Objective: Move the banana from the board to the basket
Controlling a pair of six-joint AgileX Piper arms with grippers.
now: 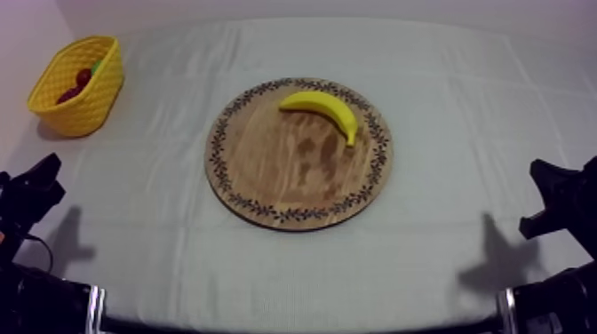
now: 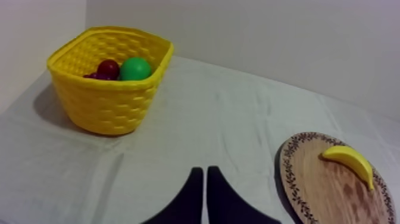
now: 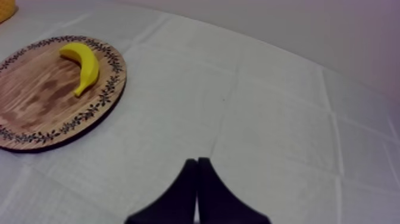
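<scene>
Across the cloth (image 1: 160,213), left gripper (image 2: 205,171) and right gripper (image 3: 197,161) sat pinched together, holding nothing, so one needed to spread wide over the banana (image 1: 322,107).

Lab-type robot test bench: cloth-draped table (image 1: 178,231) against bare pale walls (image 2: 268,36), left arm (image 1: 31,191) and right arm (image 1: 560,200) at its near corners.

I count one banana (image 1: 322,107), one wooden board (image 1: 266,169), one yellow basket (image 1: 84,111), one green fruit (image 2: 136,68) and one small red fruit (image 2: 108,67), possibly two.
</scene>
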